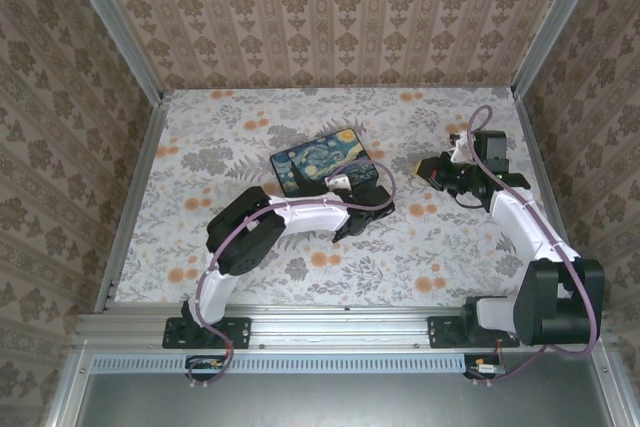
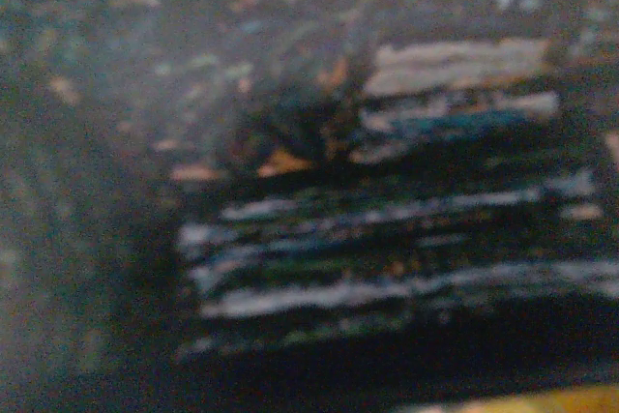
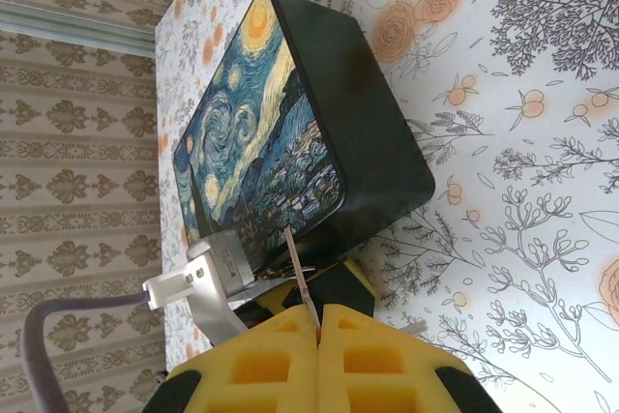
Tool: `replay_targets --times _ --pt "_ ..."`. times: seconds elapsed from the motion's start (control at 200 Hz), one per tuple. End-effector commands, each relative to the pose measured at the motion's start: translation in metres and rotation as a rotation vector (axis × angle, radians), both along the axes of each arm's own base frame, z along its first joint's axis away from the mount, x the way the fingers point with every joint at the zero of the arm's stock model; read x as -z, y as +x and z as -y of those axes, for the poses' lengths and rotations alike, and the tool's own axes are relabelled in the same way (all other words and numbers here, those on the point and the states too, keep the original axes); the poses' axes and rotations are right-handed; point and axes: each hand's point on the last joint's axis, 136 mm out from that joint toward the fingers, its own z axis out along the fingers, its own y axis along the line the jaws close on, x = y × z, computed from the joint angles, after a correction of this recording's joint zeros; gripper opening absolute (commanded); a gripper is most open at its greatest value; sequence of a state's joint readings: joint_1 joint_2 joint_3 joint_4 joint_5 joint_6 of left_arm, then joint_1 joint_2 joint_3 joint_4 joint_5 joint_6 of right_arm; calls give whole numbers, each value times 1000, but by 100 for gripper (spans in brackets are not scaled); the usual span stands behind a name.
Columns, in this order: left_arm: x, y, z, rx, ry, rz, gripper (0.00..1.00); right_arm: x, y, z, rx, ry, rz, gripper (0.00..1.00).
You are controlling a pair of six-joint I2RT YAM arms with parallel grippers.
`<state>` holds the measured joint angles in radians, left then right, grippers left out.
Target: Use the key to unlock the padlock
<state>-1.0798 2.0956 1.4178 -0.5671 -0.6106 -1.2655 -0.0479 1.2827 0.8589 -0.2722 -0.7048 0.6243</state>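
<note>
Right end effector (image 3: 319,321) clamped shut on key (image 3: 298,268): thin silvery blade, seen edge-on, pointing toward box (image 3: 290,132). Left end effector (image 1: 360,205) just beside box's near corner; open or closed, cannot tell. Yellow-black block (image 3: 334,287) there, mostly hidden; padlock or end-effector part, cannot tell. One key, one box, two arms, floral table (image 1: 278,269).

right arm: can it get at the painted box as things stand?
Probably yes. Bare tablecloth lies between the right gripper and the box. The left arm crowds the box's near corner, so approach there looks tight. The gripper is shut on a thin metal strip, likely the key.
</note>
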Motion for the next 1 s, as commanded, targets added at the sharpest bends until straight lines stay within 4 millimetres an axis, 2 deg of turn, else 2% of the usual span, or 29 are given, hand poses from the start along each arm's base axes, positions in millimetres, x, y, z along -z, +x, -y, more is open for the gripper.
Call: replay_targets --times 0.0,0.24,0.43,0.78,0.995 --pt "-1 9 7 -48 -81 10 60 -2 2 -7 -27 21 5 0" --pt "-18 10 8 -77 -150 65 62 3 1 -8 -34 19 -3 0" --pt "-31 12 4 -98 -182 101 59 8 1 -9 -34 26 -13 0" --pt "-21 10 0 -121 -198 82 48 8 2 -14 -55 36 -17 0" --pt "-22 12 -2 -105 -209 77 37 10 -2 -15 -68 33 -20 0"
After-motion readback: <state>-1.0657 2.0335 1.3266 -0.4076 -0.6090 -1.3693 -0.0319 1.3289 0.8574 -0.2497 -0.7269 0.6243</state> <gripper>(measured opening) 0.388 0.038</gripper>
